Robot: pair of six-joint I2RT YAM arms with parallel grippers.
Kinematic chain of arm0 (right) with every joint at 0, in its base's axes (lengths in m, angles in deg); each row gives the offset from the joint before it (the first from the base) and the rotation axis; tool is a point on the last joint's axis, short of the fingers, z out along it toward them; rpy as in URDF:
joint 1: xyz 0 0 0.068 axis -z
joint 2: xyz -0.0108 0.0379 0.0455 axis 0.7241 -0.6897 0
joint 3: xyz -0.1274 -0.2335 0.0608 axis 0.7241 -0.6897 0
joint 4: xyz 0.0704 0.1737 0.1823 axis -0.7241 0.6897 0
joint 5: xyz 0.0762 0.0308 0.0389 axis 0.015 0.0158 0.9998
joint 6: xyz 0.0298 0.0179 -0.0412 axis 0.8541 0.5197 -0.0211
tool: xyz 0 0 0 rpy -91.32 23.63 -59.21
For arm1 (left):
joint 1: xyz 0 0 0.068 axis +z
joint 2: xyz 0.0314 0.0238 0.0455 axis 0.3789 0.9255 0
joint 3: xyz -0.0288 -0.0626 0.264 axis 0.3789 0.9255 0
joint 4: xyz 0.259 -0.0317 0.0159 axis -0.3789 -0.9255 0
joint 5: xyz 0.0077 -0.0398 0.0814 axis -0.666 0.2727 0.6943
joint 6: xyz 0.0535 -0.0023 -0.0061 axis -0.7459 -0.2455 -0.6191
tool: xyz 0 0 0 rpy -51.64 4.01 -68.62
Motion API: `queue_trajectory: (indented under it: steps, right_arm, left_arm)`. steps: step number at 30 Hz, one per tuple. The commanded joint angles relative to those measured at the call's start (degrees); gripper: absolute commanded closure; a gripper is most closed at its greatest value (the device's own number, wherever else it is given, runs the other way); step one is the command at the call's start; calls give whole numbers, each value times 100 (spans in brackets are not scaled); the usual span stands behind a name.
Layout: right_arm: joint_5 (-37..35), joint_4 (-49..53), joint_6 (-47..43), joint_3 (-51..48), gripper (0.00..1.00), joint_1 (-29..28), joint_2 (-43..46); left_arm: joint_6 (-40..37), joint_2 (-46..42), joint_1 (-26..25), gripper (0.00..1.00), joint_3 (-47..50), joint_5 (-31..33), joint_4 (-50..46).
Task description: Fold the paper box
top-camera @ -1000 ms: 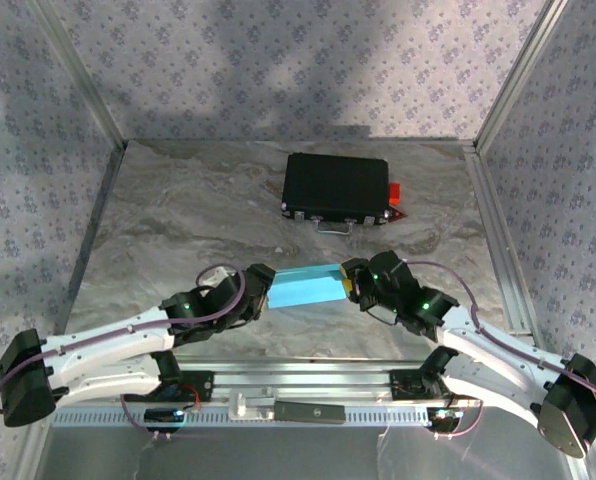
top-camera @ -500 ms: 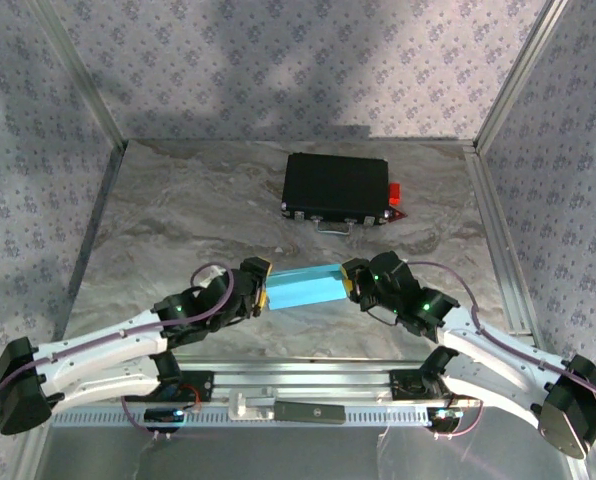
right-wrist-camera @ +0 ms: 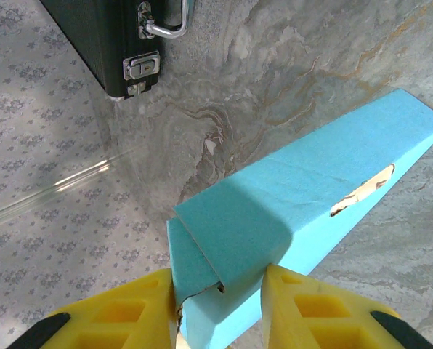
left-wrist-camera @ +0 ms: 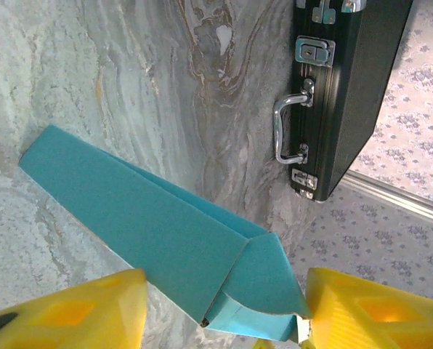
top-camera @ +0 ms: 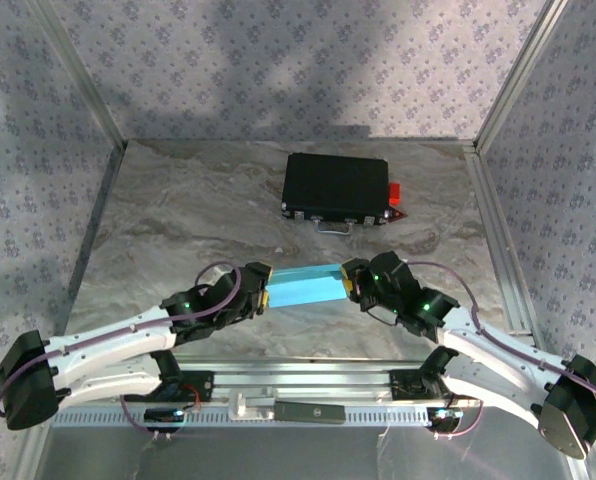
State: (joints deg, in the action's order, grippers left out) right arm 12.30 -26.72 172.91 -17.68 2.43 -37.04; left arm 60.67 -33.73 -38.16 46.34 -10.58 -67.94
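The paper box (top-camera: 303, 286) is a long, narrow cyan shape held above the marble table between the two arms. My right gripper (top-camera: 350, 280) is shut on its right end, and in the right wrist view (right-wrist-camera: 218, 305) both yellow fingers press the box (right-wrist-camera: 304, 189) where a flap overlaps. My left gripper (top-camera: 261, 290) stands open astride the left end (left-wrist-camera: 226, 313). Its right finger (left-wrist-camera: 376, 313) touches the tip of the folded end flap (left-wrist-camera: 271, 280). A strip of table shows between the left finger (left-wrist-camera: 71, 313) and the box's end (left-wrist-camera: 151, 225).
A black hard case (top-camera: 338, 188) with a metal handle and latches lies flat at the back of the table, right of centre, also seen from the left wrist (left-wrist-camera: 347, 80). Patterned walls enclose three sides. An aluminium rail (top-camera: 298, 385) runs along the near edge.
The left gripper shifted slightly along the box's left end and its jaws have narrowed around it. The right gripper and the box have barely moved.
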Motion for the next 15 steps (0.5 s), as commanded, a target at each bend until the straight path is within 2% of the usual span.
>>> queue_trajectory:
  steps: [1, 15]
  right_arm:
    - [-181, 437, -122, -180, 67, 7, -5]
    - [-176, 448, -203, -254, 70, 19, -63]
  left_arm:
    - [331, -43, 31, 50, 34, 9, -9]
    - [468, -281, 39, 66, 340, 194, -258]
